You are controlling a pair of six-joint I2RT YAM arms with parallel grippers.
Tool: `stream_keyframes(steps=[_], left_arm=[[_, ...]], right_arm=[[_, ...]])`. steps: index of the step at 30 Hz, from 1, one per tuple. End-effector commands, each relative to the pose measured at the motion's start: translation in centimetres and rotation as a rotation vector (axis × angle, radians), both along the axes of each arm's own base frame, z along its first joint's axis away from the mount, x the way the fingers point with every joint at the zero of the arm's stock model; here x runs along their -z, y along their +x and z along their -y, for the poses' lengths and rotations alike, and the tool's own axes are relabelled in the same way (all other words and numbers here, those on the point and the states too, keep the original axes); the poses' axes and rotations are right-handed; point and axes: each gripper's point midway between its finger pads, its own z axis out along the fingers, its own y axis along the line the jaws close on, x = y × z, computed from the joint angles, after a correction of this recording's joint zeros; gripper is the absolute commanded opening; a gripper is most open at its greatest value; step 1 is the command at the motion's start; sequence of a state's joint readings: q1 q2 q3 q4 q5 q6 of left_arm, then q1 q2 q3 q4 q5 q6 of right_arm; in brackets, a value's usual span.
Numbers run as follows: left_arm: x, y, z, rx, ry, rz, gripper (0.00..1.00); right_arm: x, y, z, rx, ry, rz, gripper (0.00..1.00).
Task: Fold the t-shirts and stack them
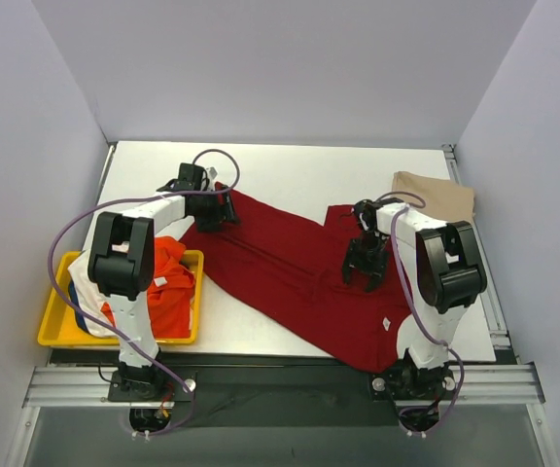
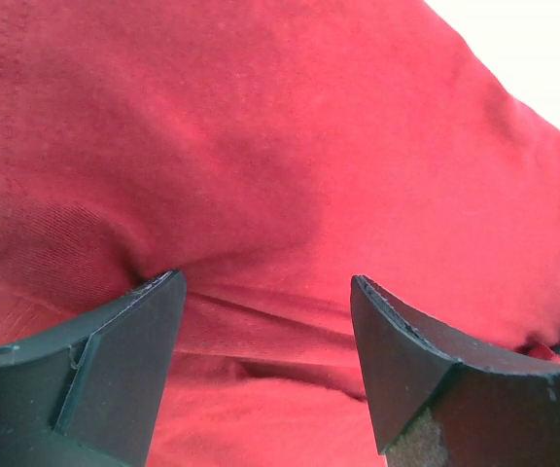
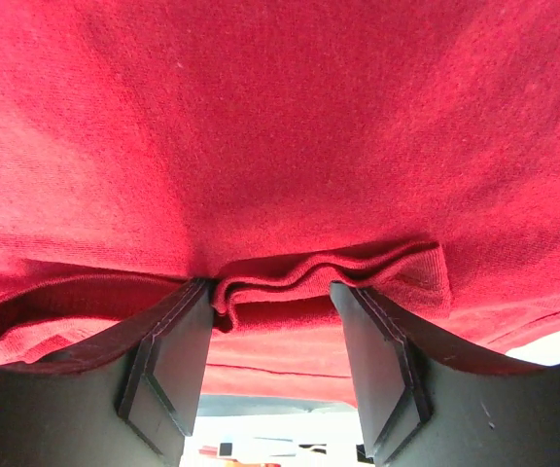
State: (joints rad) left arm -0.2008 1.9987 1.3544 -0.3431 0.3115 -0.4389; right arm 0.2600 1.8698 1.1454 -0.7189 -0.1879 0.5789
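Note:
A large dark red t-shirt (image 1: 290, 268) lies spread slantwise across the table from back left to front right. My left gripper (image 1: 227, 209) sits low over its back-left corner. In the left wrist view the left gripper (image 2: 265, 282) is open, its jaws wide apart above wrinkled red cloth (image 2: 261, 146). My right gripper (image 1: 363, 277) is down on the shirt's right part. In the right wrist view the right gripper (image 3: 270, 287) is open, with a bunched ridge of red cloth (image 3: 299, 282) between its fingertips. A folded tan t-shirt (image 1: 440, 195) lies at the back right.
A yellow tray (image 1: 56, 336) at the front left holds an orange t-shirt (image 1: 168, 287), a white one (image 1: 86, 282) and a bit of blue cloth (image 1: 76, 319). White walls close in the table at the back and on both sides.

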Motion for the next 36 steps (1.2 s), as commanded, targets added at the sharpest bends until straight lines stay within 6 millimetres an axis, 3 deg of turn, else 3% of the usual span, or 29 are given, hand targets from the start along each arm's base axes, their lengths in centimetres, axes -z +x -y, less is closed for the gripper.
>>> stream_keyframes(steps=[1, 4, 5, 8, 9, 13, 14, 15, 17, 18, 22, 27, 33, 34, 36], left_arm=[[-2.0, 0.6, -2.0, -0.041, 0.072, 0.030, 0.80], [-4.2, 1.7, -1.1, -0.033, 0.029, 0.085, 0.80], [-5.0, 2.1, -0.8, -0.034, 0.008, 0.104, 0.80], [-6.9, 2.9, -0.3, -0.036, -0.022, 0.141, 0.80], [-7.5, 3.1, -0.3, -0.037, -0.026, 0.153, 0.80], [-9.1, 3.3, -0.1, -0.033, -0.043, 0.187, 0.80], [-9.1, 3.1, -0.1, -0.032, -0.044, 0.185, 0.80], [-9.3, 3.1, -0.1, -0.031, -0.045, 0.188, 0.80], [-9.4, 2.7, -0.1, -0.031, -0.047, 0.184, 0.80], [-9.4, 2.5, -0.1, -0.033, -0.047, 0.180, 0.80], [-9.9, 1.6, -0.4, -0.035, -0.045, 0.182, 0.80], [-9.3, 0.4, -0.7, -0.048, -0.039, 0.160, 0.80], [-9.3, 0.0, -0.9, -0.064, -0.039, 0.154, 0.80], [-9.2, -0.1, -0.9, -0.068, -0.037, 0.151, 0.80], [-9.2, -0.1, -0.9, -0.070, -0.041, 0.149, 0.80]], right_arm=[[-1.7, -1.2, 0.2, 0.011, -0.009, -0.024, 0.54], [-4.6, 1.8, 0.7, 0.029, -0.001, 0.075, 0.54], [-6.0, 3.7, 0.8, 0.039, 0.006, 0.131, 0.54], [-7.8, 6.8, 2.9, 0.076, -0.018, 0.204, 0.54], [-9.3, 9.0, 3.5, 0.079, -0.020, 0.269, 0.54], [-9.8, 14.6, 6.9, 0.099, -0.101, 0.347, 0.53], [-9.7, 15.6, 7.4, 0.095, -0.117, 0.354, 0.50], [-8.2, 16.6, 7.8, 0.091, -0.134, 0.334, 0.49], [-8.8, 19.4, 9.0, 0.105, -0.165, 0.388, 0.46], [-7.4, 20.5, 9.2, 0.109, -0.170, 0.379, 0.44], [-7.1, 24.8, 9.7, 0.112, -0.169, 0.460, 0.40], [-5.5, 27.3, 10.7, 0.101, -0.195, 0.488, 0.39], [-4.9, 28.4, 11.7, 0.096, -0.221, 0.514, 0.38], [-4.9, 28.4, 13.1, 0.117, -0.229, 0.514, 0.38], [-4.9, 28.7, 13.4, 0.105, -0.229, 0.524, 0.38]])
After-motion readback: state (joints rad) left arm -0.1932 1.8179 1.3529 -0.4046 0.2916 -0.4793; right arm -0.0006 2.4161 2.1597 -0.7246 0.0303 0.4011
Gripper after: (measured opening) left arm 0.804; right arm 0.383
